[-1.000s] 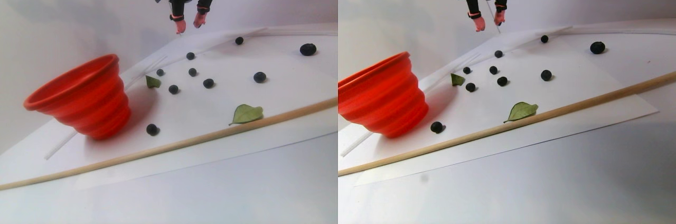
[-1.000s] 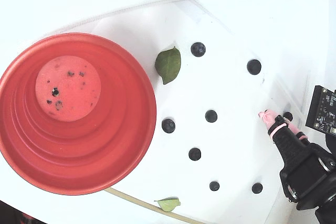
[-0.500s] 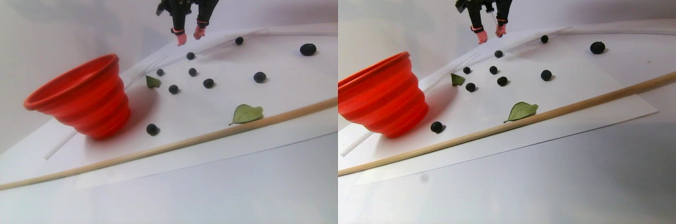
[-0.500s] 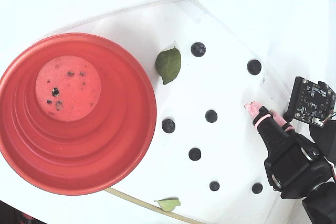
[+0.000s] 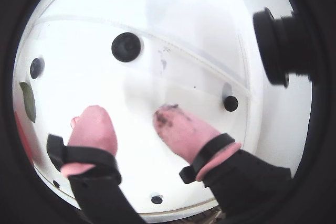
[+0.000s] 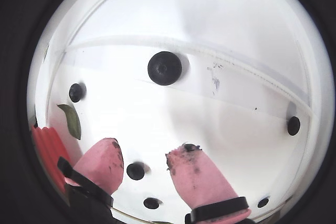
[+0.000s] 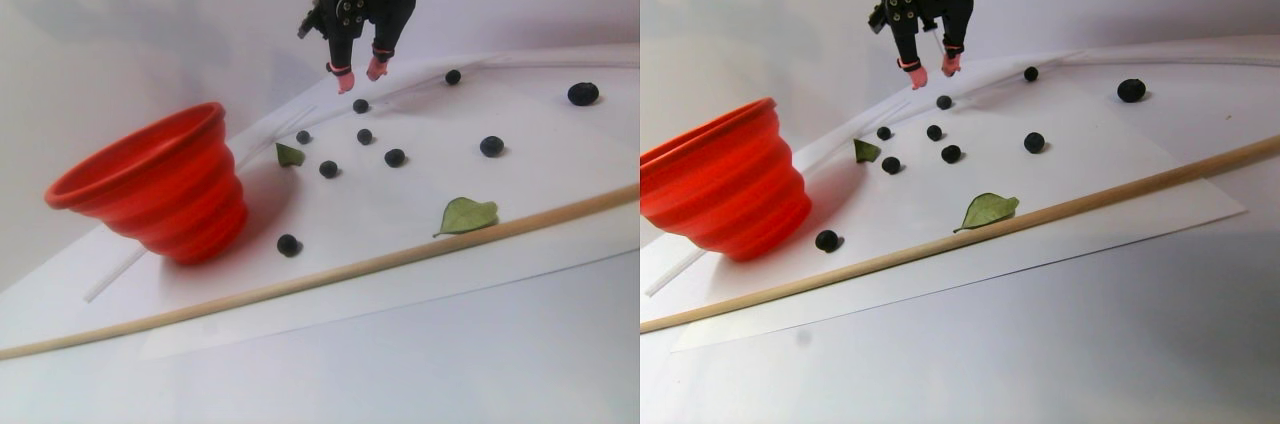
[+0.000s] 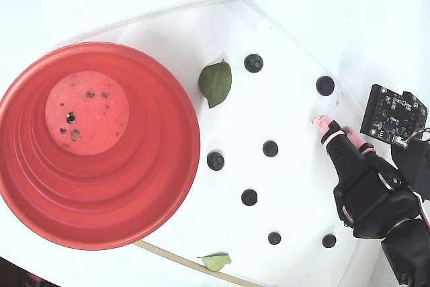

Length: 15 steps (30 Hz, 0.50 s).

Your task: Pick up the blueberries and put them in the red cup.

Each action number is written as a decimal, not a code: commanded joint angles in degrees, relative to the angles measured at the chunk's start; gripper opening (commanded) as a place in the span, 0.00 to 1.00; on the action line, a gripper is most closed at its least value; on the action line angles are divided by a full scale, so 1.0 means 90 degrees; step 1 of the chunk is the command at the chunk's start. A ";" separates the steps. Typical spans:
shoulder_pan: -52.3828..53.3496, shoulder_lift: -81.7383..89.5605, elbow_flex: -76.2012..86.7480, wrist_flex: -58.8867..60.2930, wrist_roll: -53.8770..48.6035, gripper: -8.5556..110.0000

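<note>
Fixed view: dark round blueberries (image 8: 270, 148) scattered beside ribbed red cup (image 8: 161, 186).

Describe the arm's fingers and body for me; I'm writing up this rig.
The gripper has two fingers with pink rubbery tips, smudged with dark stains, each strapped by a black band. The arm is black plastic, with a small black camera board mounted beside it.

Blueberries (image 8: 270, 148): small, dark, round; several scattered loose, apart from each other, on the white sheet beside the cup.
Red cup (image 8: 168, 186): ribbed, wide-mouthed, upright; only dark specks inside.
</note>
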 commanded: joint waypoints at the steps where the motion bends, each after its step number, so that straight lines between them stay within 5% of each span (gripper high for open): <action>1: -0.0273 0.0020 -0.0469 -0.0254 -0.0049 0.22; 15: -0.0313 -0.0713 -0.0820 -0.0937 -0.0088 0.24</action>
